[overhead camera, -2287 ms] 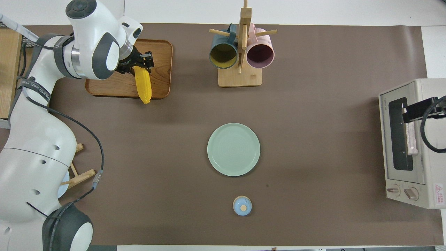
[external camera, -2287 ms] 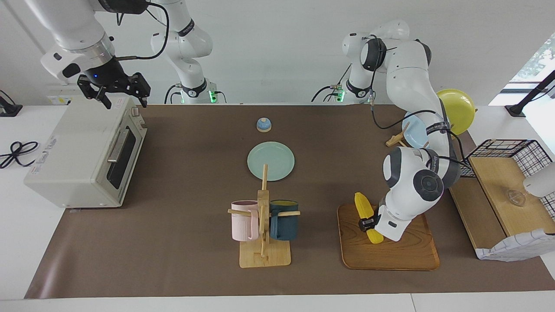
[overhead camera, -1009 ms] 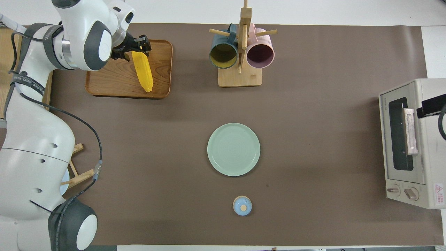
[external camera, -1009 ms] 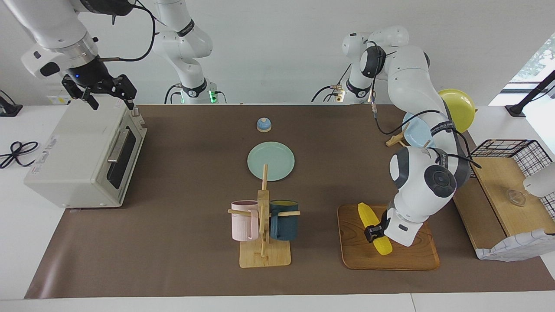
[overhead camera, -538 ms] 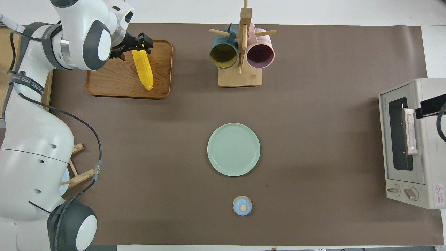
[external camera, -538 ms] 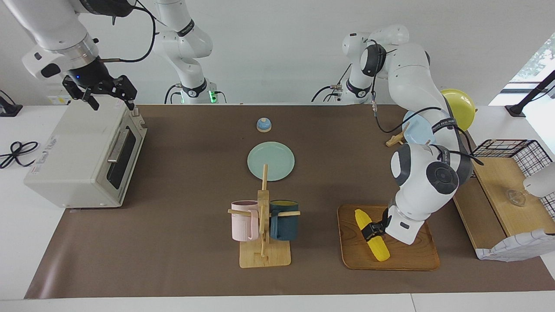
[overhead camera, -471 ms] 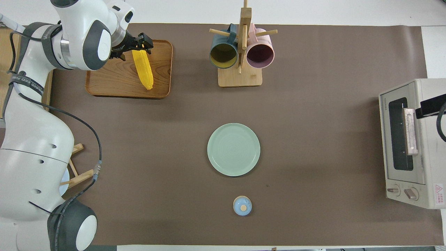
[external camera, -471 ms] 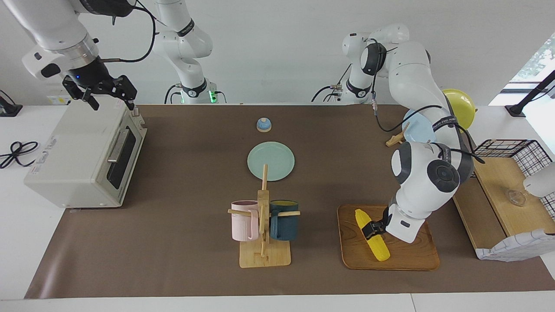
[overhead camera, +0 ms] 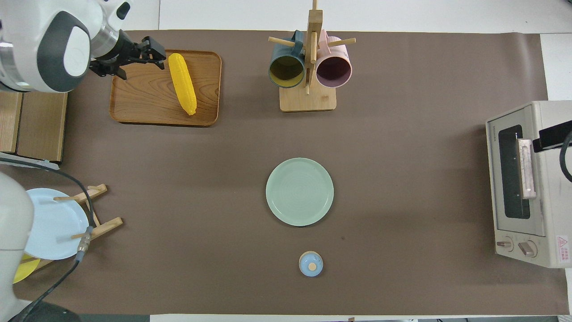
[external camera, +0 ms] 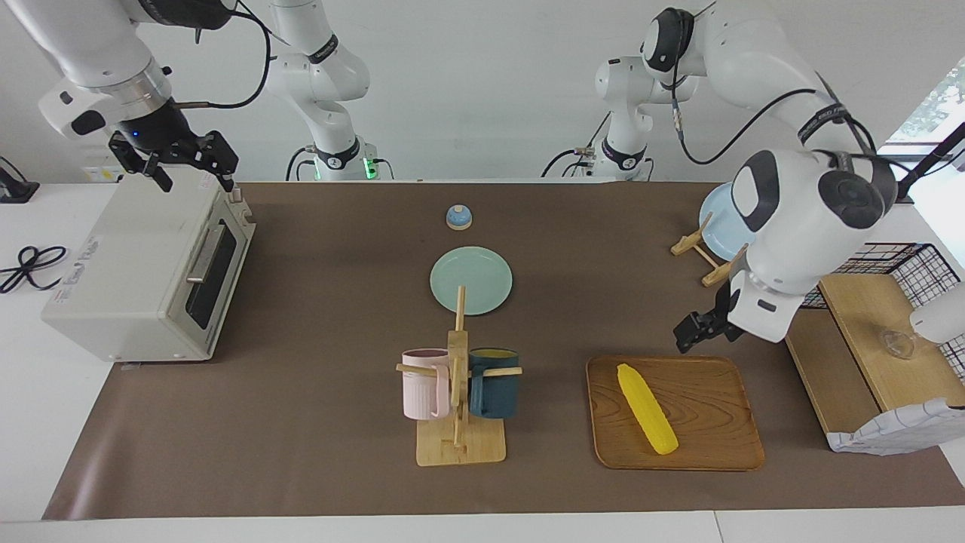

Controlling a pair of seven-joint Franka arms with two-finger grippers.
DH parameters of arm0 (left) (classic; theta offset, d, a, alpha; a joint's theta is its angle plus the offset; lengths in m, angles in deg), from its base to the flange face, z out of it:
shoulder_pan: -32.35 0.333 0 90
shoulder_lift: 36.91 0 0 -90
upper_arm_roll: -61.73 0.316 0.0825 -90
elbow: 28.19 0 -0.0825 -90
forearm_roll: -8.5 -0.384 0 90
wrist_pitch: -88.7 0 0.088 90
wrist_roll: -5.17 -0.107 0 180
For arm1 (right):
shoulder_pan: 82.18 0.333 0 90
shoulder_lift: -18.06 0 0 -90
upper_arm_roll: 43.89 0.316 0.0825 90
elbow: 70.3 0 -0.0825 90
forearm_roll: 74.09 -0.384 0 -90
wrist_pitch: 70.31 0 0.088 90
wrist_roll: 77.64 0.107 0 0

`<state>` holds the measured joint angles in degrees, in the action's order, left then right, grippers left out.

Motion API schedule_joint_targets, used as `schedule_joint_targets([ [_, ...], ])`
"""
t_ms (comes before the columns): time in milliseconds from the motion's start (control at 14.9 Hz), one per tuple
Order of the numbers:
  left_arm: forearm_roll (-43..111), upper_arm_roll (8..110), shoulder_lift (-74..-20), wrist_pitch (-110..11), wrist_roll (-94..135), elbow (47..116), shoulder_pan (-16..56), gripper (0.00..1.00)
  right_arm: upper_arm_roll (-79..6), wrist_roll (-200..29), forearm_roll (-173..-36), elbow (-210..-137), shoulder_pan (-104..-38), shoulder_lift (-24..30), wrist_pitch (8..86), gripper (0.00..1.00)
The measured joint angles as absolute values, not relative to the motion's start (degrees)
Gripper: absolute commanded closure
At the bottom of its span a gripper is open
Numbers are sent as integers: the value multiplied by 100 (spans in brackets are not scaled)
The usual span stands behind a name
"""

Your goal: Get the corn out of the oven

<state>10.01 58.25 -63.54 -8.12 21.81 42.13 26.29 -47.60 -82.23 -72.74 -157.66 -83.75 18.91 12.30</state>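
left gripper (external camera: 697, 332) open, empty, raised | corn (external camera: 646, 408) on tray (external camera: 716, 445)

I'm seeing glossy white arms with dark grey joint caps, black cables trailing, and black left gripper (external camera: 697, 332) hardware.

Bright, even light — soft shadows, sharp

— What sort of place?
— A robot lab: two arms (external camera: 324, 68) bolted at a white table (external camera: 45, 452), a brown mat (external camera: 301, 452), bare white wall, kitchen props like a toaster oven (external camera: 143, 264).
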Motion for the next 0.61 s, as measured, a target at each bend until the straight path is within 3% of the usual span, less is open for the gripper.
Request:
schedule_joint_targets([
  [404,1001,5840,-5142,279,1392,4977,3049,0,-4760,-8223,-7274,-15767,-8375,1891,1230,0],
  [605,1002,5825,-4255,427,1362,5744,3055,0,-4760,-8223,-7274,-15767,-8375,1891,1230,0],
])
